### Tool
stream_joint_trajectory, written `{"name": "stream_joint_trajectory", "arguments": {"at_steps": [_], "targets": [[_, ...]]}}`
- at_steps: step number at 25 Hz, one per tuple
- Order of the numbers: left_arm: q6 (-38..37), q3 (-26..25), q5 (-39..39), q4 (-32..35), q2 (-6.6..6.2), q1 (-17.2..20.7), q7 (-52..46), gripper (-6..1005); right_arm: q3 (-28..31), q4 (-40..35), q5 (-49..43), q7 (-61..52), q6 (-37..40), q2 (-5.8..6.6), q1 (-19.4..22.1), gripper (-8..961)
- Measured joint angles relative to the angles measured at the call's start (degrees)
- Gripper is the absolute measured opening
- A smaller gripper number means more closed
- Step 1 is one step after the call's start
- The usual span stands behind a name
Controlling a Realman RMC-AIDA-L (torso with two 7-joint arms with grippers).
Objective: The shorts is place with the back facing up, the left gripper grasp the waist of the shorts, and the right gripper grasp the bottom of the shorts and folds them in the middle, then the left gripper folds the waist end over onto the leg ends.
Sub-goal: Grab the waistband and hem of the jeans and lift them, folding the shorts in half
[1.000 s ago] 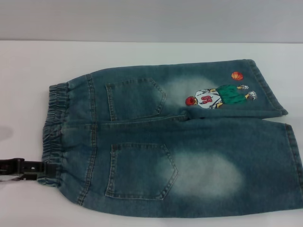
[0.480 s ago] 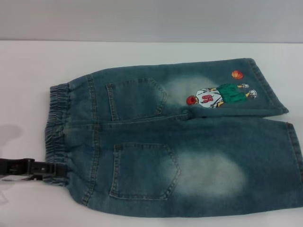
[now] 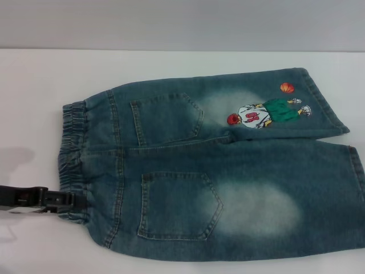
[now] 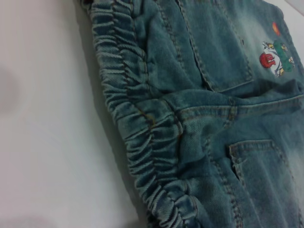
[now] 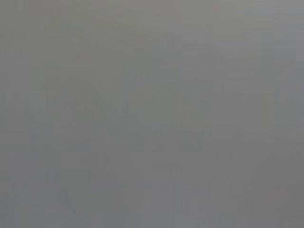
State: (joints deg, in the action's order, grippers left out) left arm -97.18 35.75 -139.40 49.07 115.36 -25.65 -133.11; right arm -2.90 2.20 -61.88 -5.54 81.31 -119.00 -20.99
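Soft even light, faint grey shadow on white table (image 3: 34,114), slightly blurred, right wrist view blank grey.

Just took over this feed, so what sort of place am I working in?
Probably a lab folding bench: a bare white table against a plain grey wall, with only denim shorts laid flat and the left tool at their waistband.

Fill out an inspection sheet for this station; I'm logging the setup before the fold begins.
Surface: white table, bare around the garment.
Job's things: shorts lying flat, back pockets up; gathered waist toward the robot's left, leg ends toward its right, the nearer one running past the picture's edge.
Clutter: nothing seen.
Grippers: left gripper at the near corner of the waist; right gripper not in view.
Cables: nothing seen.
Surroundings: plain grey wall behind the table.
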Motion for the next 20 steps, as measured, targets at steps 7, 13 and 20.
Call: {"name": "stream_joint_trajectory", "arguments": {"at_steps": [7,13,20], "targets": [[0.5,0.2,-0.4,0.1,0.21,0.0,0.2,766,0.1,0.0,0.0,0.0,0.0,0.0,0.0,679],[0.8,0.2,-0.5,-0.3,-0.05,0.0,0.4,757,0.6,0.0,0.0,0.0,0.0,0.0,-0.1,679],[0.9,0.2,-0.7,0.1,-0.29,0.2,1.2,511,0.7,-0.1,0.0,0.0,0.0,0.0,0.0,680]]}}
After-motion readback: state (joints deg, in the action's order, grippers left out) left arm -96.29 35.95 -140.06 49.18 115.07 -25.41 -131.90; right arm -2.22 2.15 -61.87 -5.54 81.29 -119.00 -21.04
